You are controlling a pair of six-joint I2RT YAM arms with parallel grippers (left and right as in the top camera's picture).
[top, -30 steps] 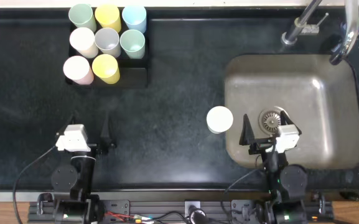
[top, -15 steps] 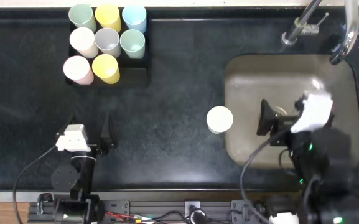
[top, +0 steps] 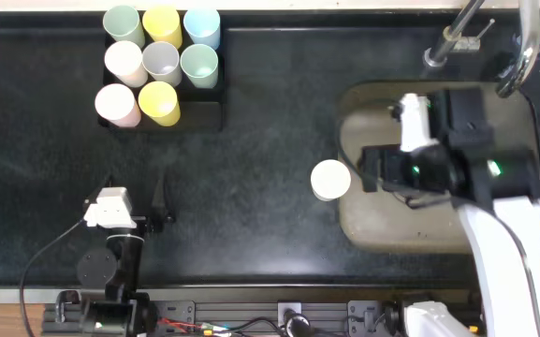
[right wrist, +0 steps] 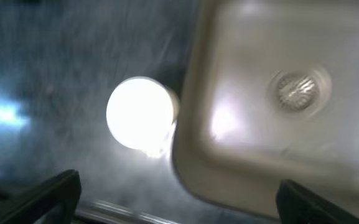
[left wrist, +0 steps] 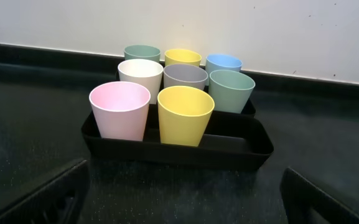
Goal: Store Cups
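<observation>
A white cup stands upright on the dark counter, just left of the sink. In the right wrist view the white cup lies below the camera, beside the sink's corner. My right gripper hangs lifted over the sink's left side, open and holding nothing. A black tray at the back left holds several pastel cups, among them a pink one and a yellow one. My left gripper rests open near the front, facing the tray.
A faucet stands behind the sink, and the drain shows in the basin. The tray's front right slot has no cup in it. Dark counter stretches between the tray and the sink.
My right arm has risen from the sink's front edge and swung up over the basin, its gripper now pointing toward the white cup. The left arm and the cups have stayed still.
</observation>
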